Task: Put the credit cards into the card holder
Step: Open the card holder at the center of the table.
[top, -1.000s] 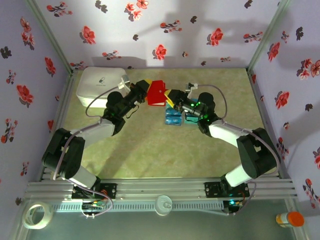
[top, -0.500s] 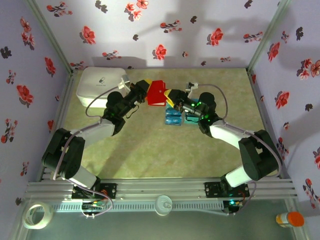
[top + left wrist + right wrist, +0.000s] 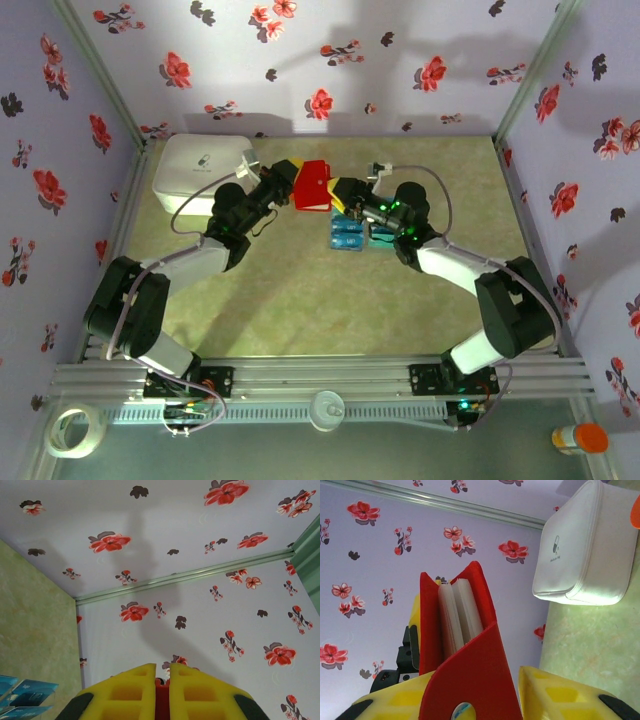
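Moved: the right gripper (image 3: 341, 192) has edged a little toward 10 o'clock, closer against the wallet (image 3: 312, 185). The left gripper (image 3: 290, 181) and the wallet have barely stirred.
Left gripper: pinched on the wallet's edge, its blocky yellow fingers almost meeting with a sliver of red between them.
Right gripper: fingers partly spread, one on each side of a wallet flap. A thin gap shows beside one finger, so it is not clamped.
Wallet: held up off the table (image 3: 280, 290) at 12 o'clock, between the two grippers. It is smooth, red and folded, gaping open in a V, with pale flat pockets fanned inside and a small round metal snap low in the near flap.
Cards: thin glossy rectangles (image 3: 347, 235) lying flat on the table just at 5 o'clock of the wallet. The blue ones are side by side, with teal ones across a narrow gap at 3 o'clock.
Box: white (image 3: 200, 170), at 10 o'clock near the corner, with rounded corners, a seam round its edge and a small grey mark.
Table: matte, mottled green-beige.
Walls: lilac (image 3: 400, 40), with red flower prints.
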### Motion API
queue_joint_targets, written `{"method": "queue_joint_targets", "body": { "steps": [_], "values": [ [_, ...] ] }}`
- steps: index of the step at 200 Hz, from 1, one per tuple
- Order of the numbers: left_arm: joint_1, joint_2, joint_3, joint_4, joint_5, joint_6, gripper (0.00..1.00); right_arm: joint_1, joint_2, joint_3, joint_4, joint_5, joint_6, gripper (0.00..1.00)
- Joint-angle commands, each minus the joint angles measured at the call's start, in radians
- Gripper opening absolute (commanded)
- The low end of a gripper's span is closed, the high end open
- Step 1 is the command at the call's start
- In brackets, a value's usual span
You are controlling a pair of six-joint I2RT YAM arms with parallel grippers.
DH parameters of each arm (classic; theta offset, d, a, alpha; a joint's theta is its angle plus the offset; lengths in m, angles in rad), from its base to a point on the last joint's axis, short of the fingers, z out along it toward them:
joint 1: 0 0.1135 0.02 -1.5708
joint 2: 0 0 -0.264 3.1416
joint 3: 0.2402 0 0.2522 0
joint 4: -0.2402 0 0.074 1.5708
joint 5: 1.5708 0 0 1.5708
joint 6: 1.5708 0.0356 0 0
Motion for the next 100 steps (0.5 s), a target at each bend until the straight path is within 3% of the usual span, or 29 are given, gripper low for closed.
{"method": "queue_joint_targets", "body": {
  "steps": [1,25,72,100],
  "values": [
    [-0.004,0.004,0.004,0.053,0.011,0.005,0.0,0.015,0.028,0.033,0.056,-0.032,0.032,0.36],
    [-0.005,0.006,0.002,0.053,0.012,0.004,0.0,0.017,0.045,0.034,0.105,-0.043,0.059,0.26],
    [-0.006,0.007,-0.002,0.057,0.012,0.002,0.0,0.019,0.052,0.041,0.146,-0.06,0.078,0.29],
    [-0.006,0.011,-0.003,0.057,0.012,0.002,0.0,0.019,0.052,0.04,0.175,-0.07,0.091,0.15]
  ]
}}
